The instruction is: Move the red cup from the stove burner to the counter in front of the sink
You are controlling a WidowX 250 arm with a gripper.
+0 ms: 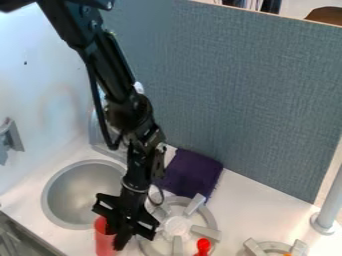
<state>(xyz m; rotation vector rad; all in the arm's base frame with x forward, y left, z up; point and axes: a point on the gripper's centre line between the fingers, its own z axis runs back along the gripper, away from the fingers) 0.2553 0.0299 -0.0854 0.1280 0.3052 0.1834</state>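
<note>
Over the white tabletop [241, 194], the hand [119, 240] (grip state indeterminable) is positioned at the red cylinder [103, 239], between sink [48, 199] and burner [212, 219].

Black Jointed Arm [115, 65] With Trailing Cable [98, 107]

The body is glossy black throughout, built of long, slim segments and bulky, rounded joints. Small pale screw heads dot the upper housing [87, 11]. A thick black cable bows out alongside. Lower down, a thin pale ring [135, 188] circles the narrow wrist above the angular, black tool [120, 233].
</note>
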